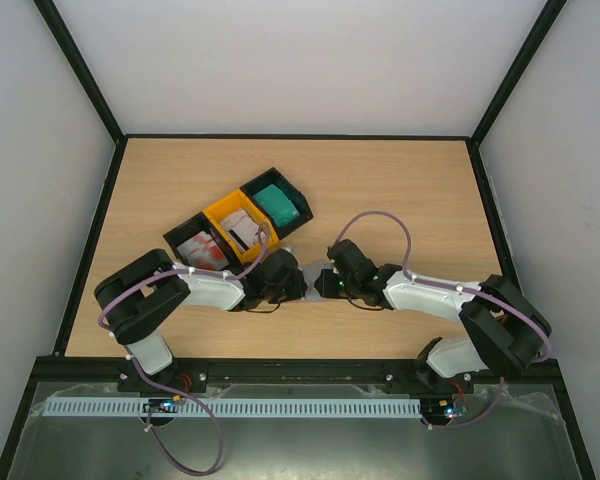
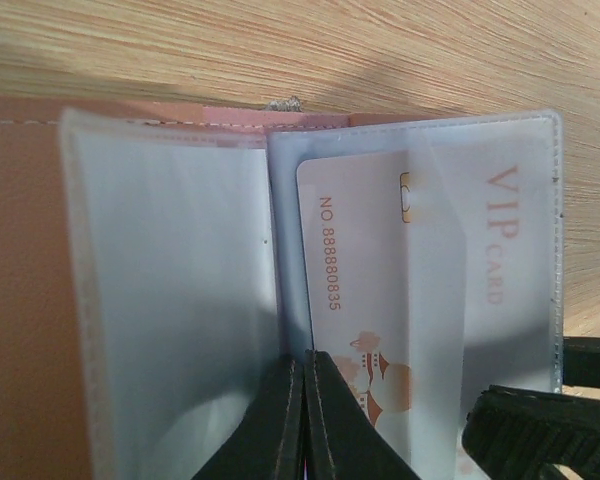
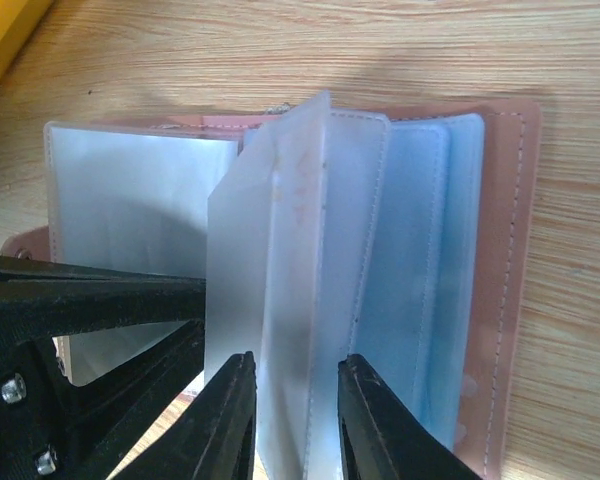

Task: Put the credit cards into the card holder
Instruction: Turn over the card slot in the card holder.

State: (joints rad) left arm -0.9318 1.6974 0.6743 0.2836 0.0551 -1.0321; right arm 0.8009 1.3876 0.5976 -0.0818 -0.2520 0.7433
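Note:
The card holder (image 3: 510, 250) lies open on the table between both arms, mostly hidden in the top view (image 1: 314, 270). Its pinkish cover (image 2: 30, 300) and pale blue-grey pocket leaves show in both wrist views. A pale "VIP" credit card (image 2: 360, 260) sits partly inside one leaf. My left gripper (image 2: 305, 395) is shut beside that card's near edge. My right gripper (image 3: 295, 390) is part open around the raised leaf (image 3: 280, 230) that holds the card. More credit cards lie in trays: red-and-white (image 1: 202, 250), pale (image 1: 240, 228), teal (image 1: 278, 203).
Three joined trays, black (image 1: 185, 238), yellow (image 1: 220, 215) and black (image 1: 292, 192), stand just behind the left gripper (image 1: 283, 282). The right gripper (image 1: 332, 278) nearly touches it. The right gripper's fingers (image 2: 540, 430) sit at the leaf's corner. A yellow tray corner (image 3: 5, 30) shows.

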